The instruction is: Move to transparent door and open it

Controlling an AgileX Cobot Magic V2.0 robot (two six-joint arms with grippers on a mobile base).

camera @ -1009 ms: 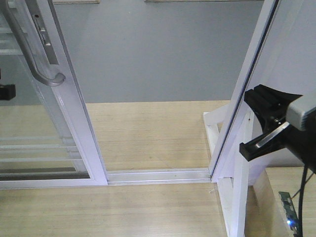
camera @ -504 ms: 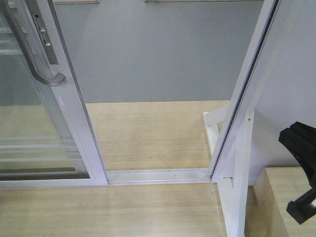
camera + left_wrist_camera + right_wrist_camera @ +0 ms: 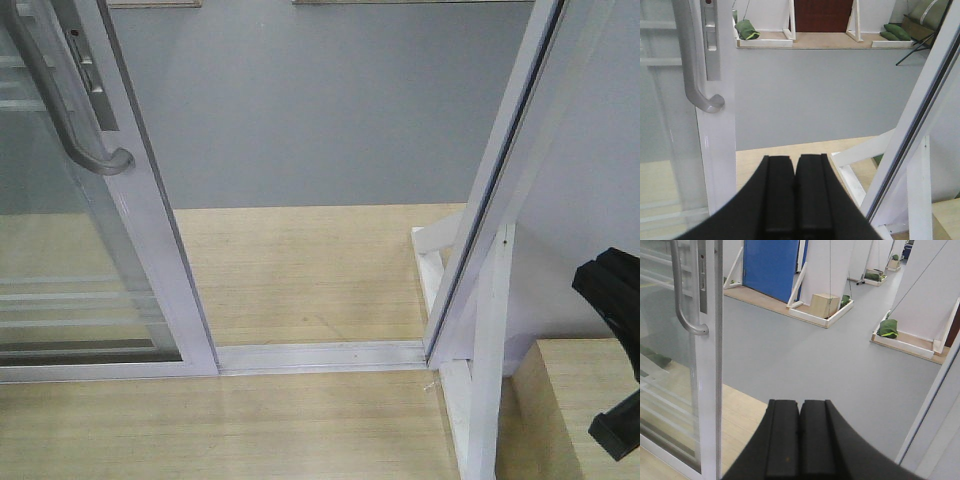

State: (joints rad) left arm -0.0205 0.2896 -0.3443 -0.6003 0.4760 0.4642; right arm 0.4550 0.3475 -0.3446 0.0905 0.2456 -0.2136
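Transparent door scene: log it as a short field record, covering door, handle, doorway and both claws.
door: tall clear-glass sliding door in white metal frame, slid to the left
handle: curved grey J-shaped metal pull handle, untouched
doorway: open gap above the white floor track
left claw: shut, empty, facing the gap
right claw: shut, empty
floor beyond: grey

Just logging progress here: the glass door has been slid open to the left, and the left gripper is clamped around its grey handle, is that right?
Not quite. The transparent door is slid open to the left, but the left gripper is not on the grey handle. The left wrist view shows its fingers closed together on nothing, below and to the right of the handle.
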